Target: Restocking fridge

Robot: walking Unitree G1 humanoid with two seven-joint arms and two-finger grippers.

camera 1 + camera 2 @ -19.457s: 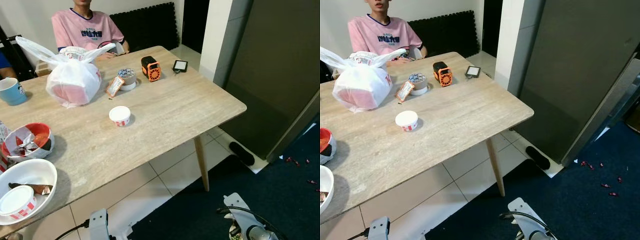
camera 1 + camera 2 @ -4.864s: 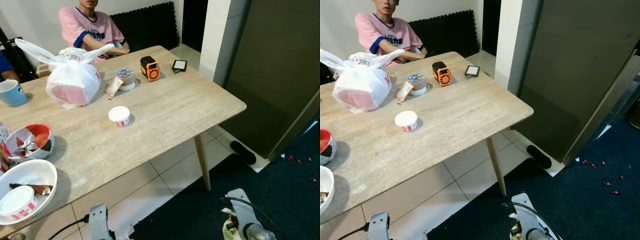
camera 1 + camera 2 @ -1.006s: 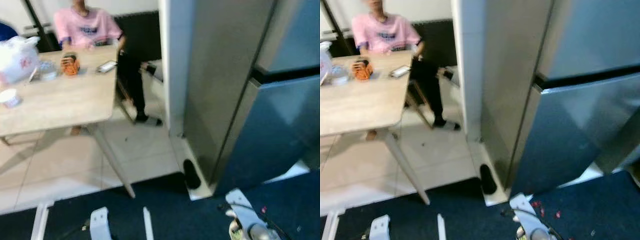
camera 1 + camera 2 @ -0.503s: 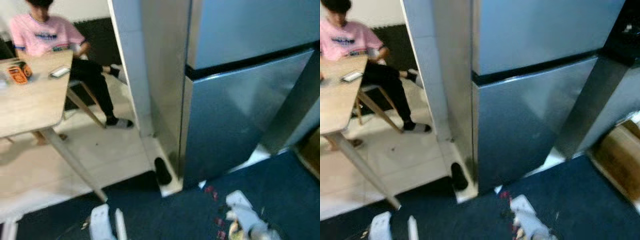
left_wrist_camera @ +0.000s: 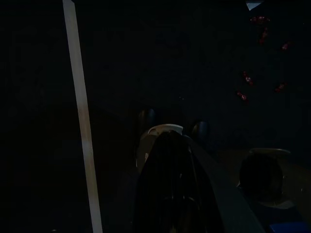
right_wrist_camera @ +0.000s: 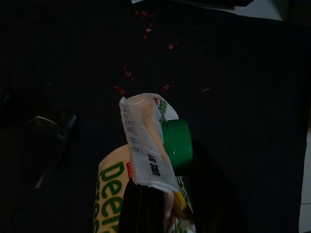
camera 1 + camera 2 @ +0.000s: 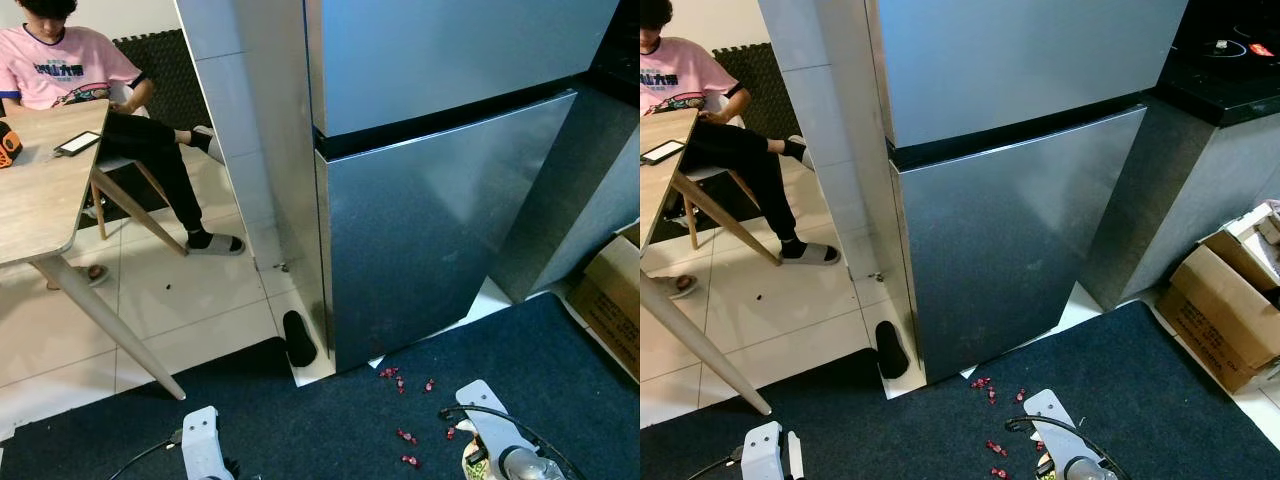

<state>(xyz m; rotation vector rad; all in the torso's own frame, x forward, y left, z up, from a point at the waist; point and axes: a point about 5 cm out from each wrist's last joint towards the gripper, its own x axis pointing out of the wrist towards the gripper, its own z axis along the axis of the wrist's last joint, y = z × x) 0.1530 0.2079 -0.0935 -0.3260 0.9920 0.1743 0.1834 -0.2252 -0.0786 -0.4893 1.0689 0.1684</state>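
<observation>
Robot stood before the closed fridge (image 7: 430, 170), carton in hand.
The right gripper (image 6: 160, 208) was clamped on a white-and-green carton (image 6: 146, 145) (green cap up) — low in front of the fridge, over the dark blue rug (image 7: 1200, 400). The left gripper (image 5: 170, 194) hung idle; whether its fingers were parted couldn't be made out. Red scraps (image 7: 405, 382) lay at the fridge's foot — a seated person (image 7: 70, 65) to its left.
</observation>
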